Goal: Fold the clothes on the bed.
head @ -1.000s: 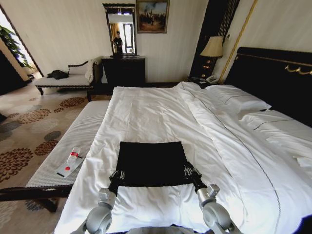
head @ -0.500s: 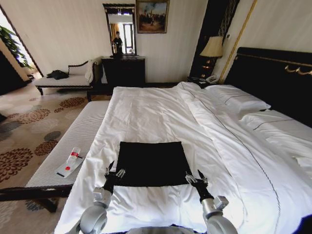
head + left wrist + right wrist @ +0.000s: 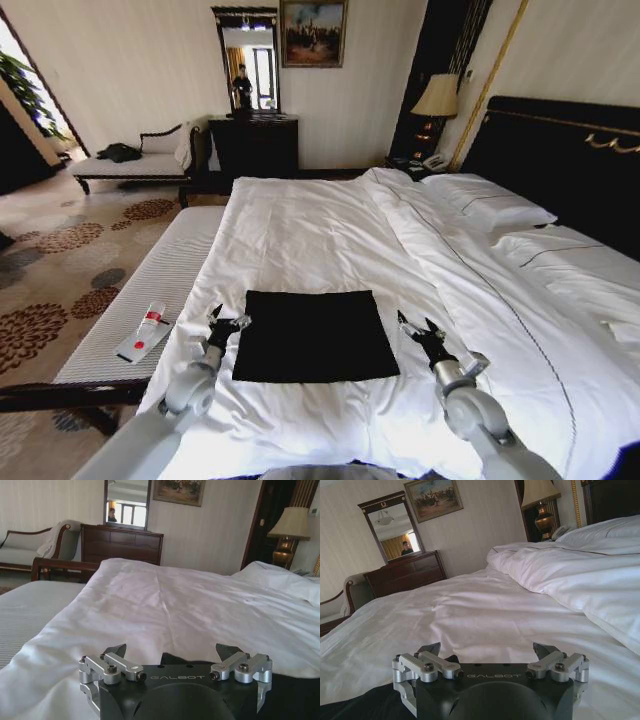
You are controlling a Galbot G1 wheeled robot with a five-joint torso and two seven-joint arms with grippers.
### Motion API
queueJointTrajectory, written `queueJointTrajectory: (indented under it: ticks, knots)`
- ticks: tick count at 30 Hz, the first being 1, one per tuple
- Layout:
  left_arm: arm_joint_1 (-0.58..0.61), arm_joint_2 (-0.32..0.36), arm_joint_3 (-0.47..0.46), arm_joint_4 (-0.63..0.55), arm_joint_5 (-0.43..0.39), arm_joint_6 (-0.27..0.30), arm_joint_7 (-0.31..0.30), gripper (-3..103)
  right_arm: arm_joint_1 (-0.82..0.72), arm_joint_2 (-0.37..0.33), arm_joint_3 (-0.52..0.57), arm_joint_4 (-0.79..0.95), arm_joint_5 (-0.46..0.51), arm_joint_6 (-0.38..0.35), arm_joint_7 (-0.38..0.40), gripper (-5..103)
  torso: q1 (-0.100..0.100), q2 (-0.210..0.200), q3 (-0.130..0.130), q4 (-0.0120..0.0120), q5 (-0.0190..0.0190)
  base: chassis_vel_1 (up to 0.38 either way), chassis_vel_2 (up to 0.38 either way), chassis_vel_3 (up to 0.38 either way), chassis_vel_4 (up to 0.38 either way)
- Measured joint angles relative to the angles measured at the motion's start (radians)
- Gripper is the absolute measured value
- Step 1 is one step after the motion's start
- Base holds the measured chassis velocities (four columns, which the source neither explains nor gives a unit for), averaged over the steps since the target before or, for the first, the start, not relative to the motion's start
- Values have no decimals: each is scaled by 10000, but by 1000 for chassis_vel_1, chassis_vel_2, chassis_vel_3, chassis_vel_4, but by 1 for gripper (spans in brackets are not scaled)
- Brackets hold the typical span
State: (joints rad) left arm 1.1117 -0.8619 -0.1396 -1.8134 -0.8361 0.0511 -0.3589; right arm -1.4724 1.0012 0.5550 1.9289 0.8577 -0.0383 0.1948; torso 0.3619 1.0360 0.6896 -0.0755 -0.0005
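One folded T-shirt (image 3: pixel 315 335), wider than deep

A large bed (image 3: pixel 330 230) with a dark headboard, covered by a white duvet (image 3: pixel 320 240) that is smooth with light creases. White pillows (image 3: pixel 490 205) lie at the headboard end, on the right side of the head view. A black T-shirt (image 3: pixel 313 335), folded into a flat rectangle, lies directly on the duvet near the foot edge of the bed. Its edges look straight, and white bedding surrounds it on every side.
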Motion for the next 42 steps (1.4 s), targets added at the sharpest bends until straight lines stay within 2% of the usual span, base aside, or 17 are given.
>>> queueJointTrajectory:
  ticks: [3,4,7,8,11,22,38,40,42]
  knots:
    - [-1438,-3,816,1157,-932,250,182,100,296,-35,-148,-186,16,-89,84,100,0,0,1,0,1,0,0,0,0]
    - [-1438,-3,816,1157,-932,250,182,100,296,-35,-148,-186,16,-89,84,100,0,0,1,0,1,0,0,0,0]
    - [-2701,-243,1592,2262,-1267,321,387,100,367,12,-191,-232,21,-146,130,100,0,0,-1,-3,-1,0,0,0,0]
    - [-2701,-243,1592,2262,-1267,321,387,100,367,12,-191,-232,21,-146,130,100,0,0,-1,-3,-1,0,0,0,0]
    - [-3436,-665,2008,2998,-1653,454,429,100,414,37,-205,-234,18,-195,206,100,0,0,-1,-5,1,0,0,0,0]
    - [-3655,-982,2330,3857,-1699,789,476,100,540,103,-299,-349,-2,-228,345,100,-2,2,-3,0,0,0,0,0,0]
    - [-3523,-1045,2500,3842,-1516,910,453,101,646,199,-409,-434,-96,-262,510,100,-2,3,-3,-2,0,0,0,0,0]
    - [-3517,-1059,2513,3816,-1498,896,452,97,629,214,-408,-422,-112,-263,510,100,-2,2,-3,-2,0,0,0,0,0]
    - [-3513,-1077,2552,3785,-1467,895,449,88,592,243,-409,-400,-151,-267,516,100,-2,2,-3,-2,0,0,0,0,0]
